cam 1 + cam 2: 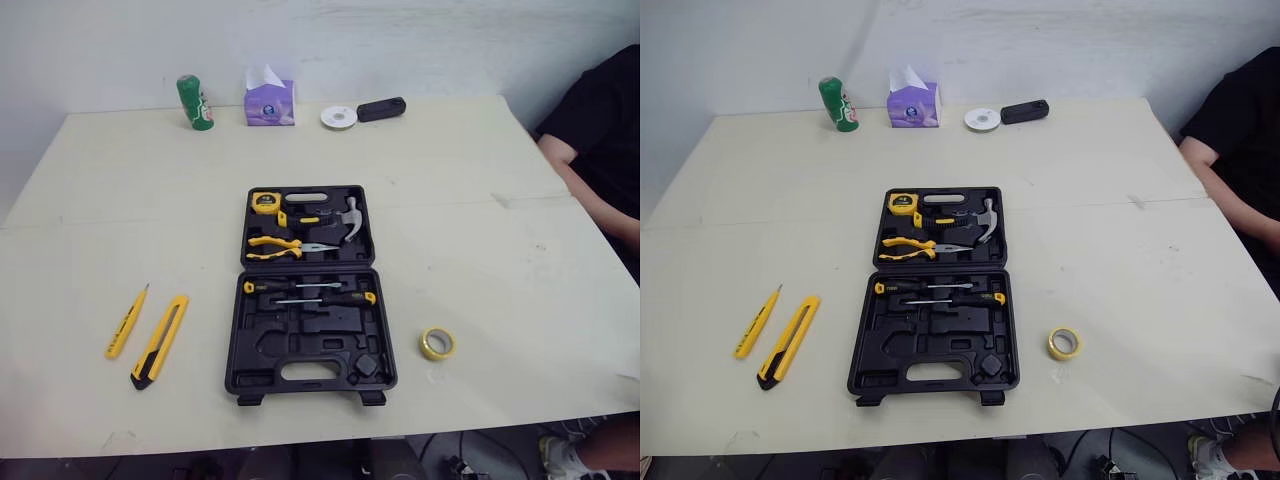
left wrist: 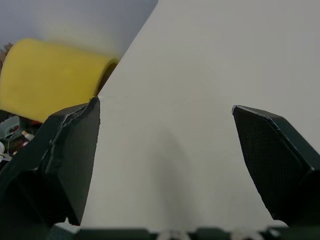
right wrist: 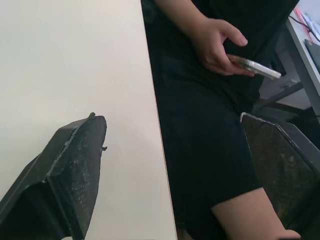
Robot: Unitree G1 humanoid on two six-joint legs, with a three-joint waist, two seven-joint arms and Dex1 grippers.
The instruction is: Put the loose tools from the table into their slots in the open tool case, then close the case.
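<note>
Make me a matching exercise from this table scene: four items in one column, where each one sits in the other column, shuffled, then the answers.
Items
1. utility knife
2. tape roll
3. pliers
4. green can

Places
A. at the far edge of the table, left of the tissue box
B. on the table, to the right of the case
C. in the far half of the open case
D. on the table, to the left of the case

Pairs: 1-D, 2-B, 3-C, 4-A
</note>
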